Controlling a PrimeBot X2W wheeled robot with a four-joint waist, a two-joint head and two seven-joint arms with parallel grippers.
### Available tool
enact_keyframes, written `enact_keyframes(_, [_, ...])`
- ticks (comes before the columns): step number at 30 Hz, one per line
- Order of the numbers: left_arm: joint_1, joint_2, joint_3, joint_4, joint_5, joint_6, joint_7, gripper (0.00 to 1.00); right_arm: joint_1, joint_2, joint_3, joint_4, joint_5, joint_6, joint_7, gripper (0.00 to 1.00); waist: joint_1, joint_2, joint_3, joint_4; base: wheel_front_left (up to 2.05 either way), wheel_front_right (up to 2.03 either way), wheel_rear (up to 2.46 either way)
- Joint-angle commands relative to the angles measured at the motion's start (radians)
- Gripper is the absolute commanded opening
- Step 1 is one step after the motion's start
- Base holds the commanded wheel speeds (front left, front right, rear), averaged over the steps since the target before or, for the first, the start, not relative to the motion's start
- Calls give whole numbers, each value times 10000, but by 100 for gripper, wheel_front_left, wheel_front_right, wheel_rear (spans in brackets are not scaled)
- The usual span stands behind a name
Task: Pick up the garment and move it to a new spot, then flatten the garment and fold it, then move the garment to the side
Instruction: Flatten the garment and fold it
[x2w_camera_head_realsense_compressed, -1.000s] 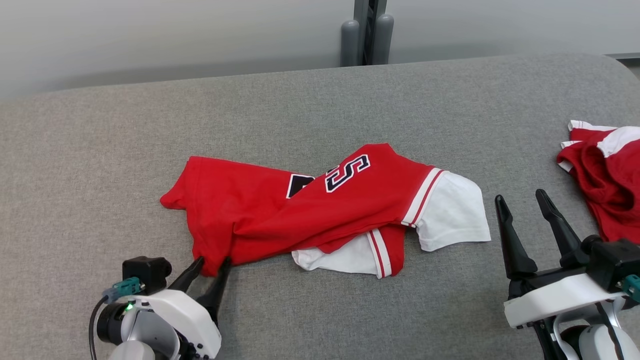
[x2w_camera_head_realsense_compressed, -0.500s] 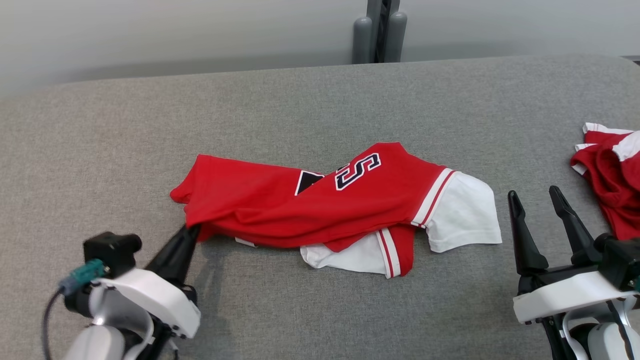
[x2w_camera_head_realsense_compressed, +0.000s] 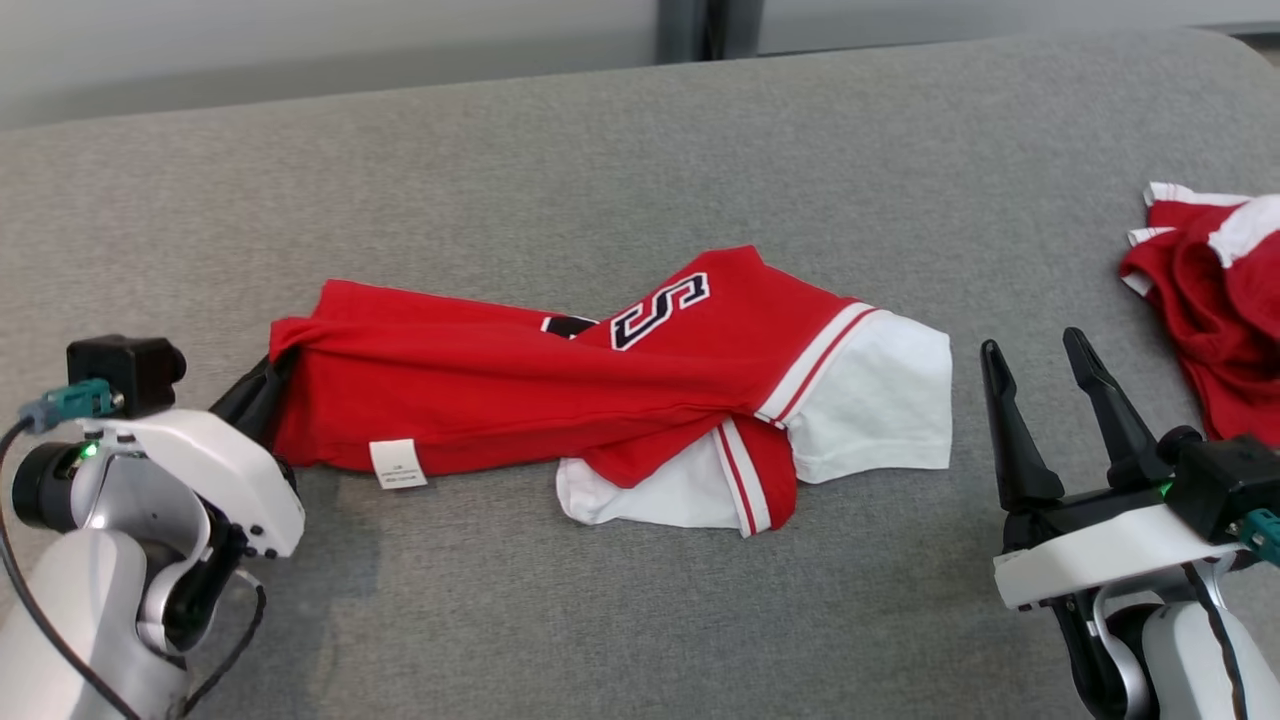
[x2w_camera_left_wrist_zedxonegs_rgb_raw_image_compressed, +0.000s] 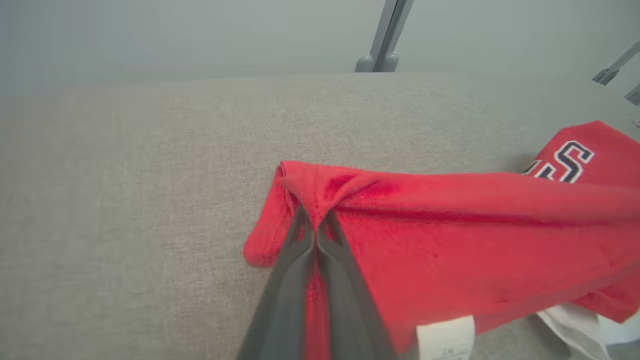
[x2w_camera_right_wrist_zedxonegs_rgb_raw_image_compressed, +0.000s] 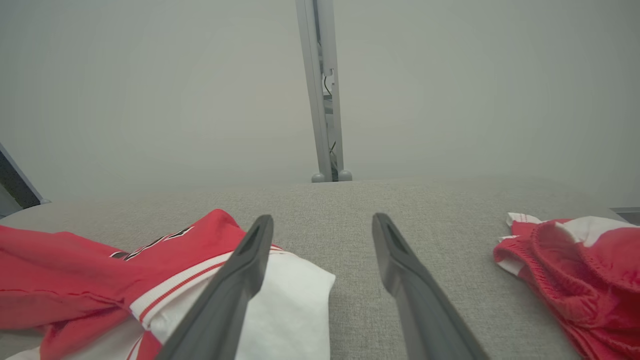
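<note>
Pinching tight is the left gripper (x2w_camera_left_wrist_zedxonegs_rgb_raw_image_compressed: 315, 216): its two dark fingers are pressed together on a bunched-up end of the red jersey (x2w_camera_head_realsense_compressed: 480, 390). The cloth puckers into folds right where the fingers bite it. A small white label (x2w_camera_head_realsense_compressed: 397, 463) hangs from the jersey's near edge, close to that pinched end.

From there the jersey stretches in a long rumpled band across the middle of the grey table (x2w_camera_head_realsense_compressed: 600, 130), toward the right side. A black and white letter S (x2w_camera_head_realsense_compressed: 662, 308) shows on top of it. At its right end a white sleeve (x2w_camera_head_realsense_compressed: 870, 400) with red and white stripes lies flat on the table, and another white part pokes out under the near edge.

Just past that sleeve sits the right gripper (x2w_camera_head_realsense_compressed: 1032, 342). Its two fingers stand wide apart, with nothing between them.

Farther on, at the table's right edge, lies a heap of other red and white clothes (x2w_camera_head_realsense_compressed: 1215, 300), well apart from the jersey. A grey post (x2w_camera_right_wrist_zedxonegs_rgb_raw_image_compressed: 322, 100) stands behind the table's far edge.
</note>
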Motion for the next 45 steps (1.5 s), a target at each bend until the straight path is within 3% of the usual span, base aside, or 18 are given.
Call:
enact_keyframes(1, [-310,43,-8,311,-40,-84,59,0,-130,-19,25,37,102,2,-112,100,0,0,237,-253,0,0,0])
enact_keyframes(3, [-672,58,-73,883,-59,-161,16,0,-205,-14,30,142,108,2,-190,100,0,0,333,-368,0,0,0])
enact_keyframes(4, [-908,31,-110,1441,-99,-217,-24,18,-302,-8,71,237,133,2,-224,100,0,0,404,-465,0,0,0])
enact_keyframes(5, [-1037,47,-119,1684,-15,-211,-117,75,-310,-9,74,277,141,2,-268,100,0,0,417,-495,0,0,0])
enact_keyframes(6, [-1155,33,-103,1867,8,-198,-258,100,-307,-5,66,305,148,2,-300,100,0,0,434,-520,0,0,0])
enact_keyframes(14, [-1033,-393,539,2190,63,383,-2459,100,-134,-68,-228,509,123,2,-396,100,0,0,214,-345,0,0,0])
enact_keyframes(23, [15,-828,956,985,614,843,-4943,100,10,-142,-290,411,-4,2,-236,100,0,0,-235,171,0,0,0])
enact_keyframes(28, [750,-1022,1297,-292,1277,919,-5154,100,114,-229,-178,363,6,2,-135,100,0,0,-406,454,0,0,0])
enact_keyframes(33, [1580,-1150,1737,-1305,2070,614,-5160,100,243,-285,-115,334,-2,2,-39,100,0,0,-597,703,0,0,0])
enact_keyframes(38, [2110,-1113,1832,-1140,2545,302,-5161,100,360,-321,-60,354,6,2,64,100,0,0,-853,800,0,0,0])
enact_keyframes(45, [2538,-1174,1535,-888,2663,214,-5120,100,526,-298,-39,332,21,2,163,100,0,0,-1035,839,0,0,0])
